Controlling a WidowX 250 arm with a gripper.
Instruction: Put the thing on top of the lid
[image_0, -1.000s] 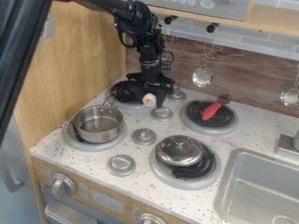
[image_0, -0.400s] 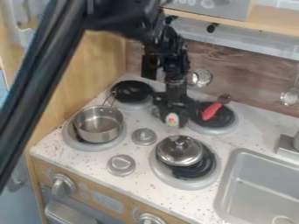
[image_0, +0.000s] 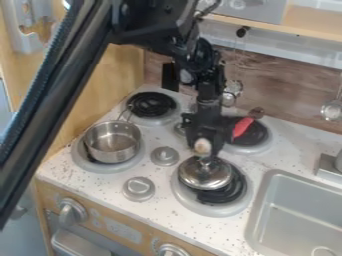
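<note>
I have the gripper (image_0: 204, 151) closed on a small pale thing (image_0: 202, 145), pinched low at the fingertips, and I judge the step in hand to be placing it on the metal lid (image_0: 204, 179). The lid is domed and shiny, with a knob (image_0: 207, 162) at its top, so I want to come over it gently, sink straight down and let the thing meet the metal before I ease my grip. If I release high or off to one side, it will likely roll down the slope; if I press hard, the lid may skid on its burner (image_0: 230, 198). I should open evenly and rise straight up so that nothing gets nudged. The thing sits right in my grasp, at the lid's far edge as the camera sees it; whether it touches the lid, I cannot tell.
</note>
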